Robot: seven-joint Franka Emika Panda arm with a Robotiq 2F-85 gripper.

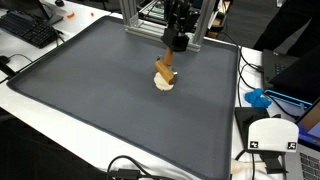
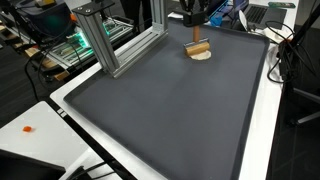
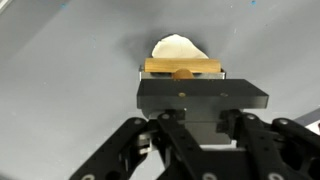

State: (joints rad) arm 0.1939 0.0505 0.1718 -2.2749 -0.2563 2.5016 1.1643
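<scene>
Black linkages of the pincer (image 3: 200, 90) fill the lower part of the wrist view, topped by a wide black block. Its fingers are together around a wooden handle, as the exterior views show. Just past the block lies a wooden roller (image 3: 183, 67), a short pale brown bar seen crosswise. Beyond it, a white disc (image 3: 178, 46) peeks out, partly covered by the wood.

In both exterior views the wooden roller is held on the white disc (image 1: 165, 86), the two touching. They sit on a large dark gray mat (image 1: 100, 110) that covers most of a white counter (image 1: 30, 110). The pair lies toward the far side of the mat, near a frame of aluminium bars (image 2: 100, 45). The pincer hangs just above the wooden roller, gripping its upright handle.

Off the mat, a black keyboard (image 1: 28, 30) lies at one corner of the counter. A blue object (image 1: 258, 98) and a white device (image 1: 272, 135) sit along another edge.
</scene>
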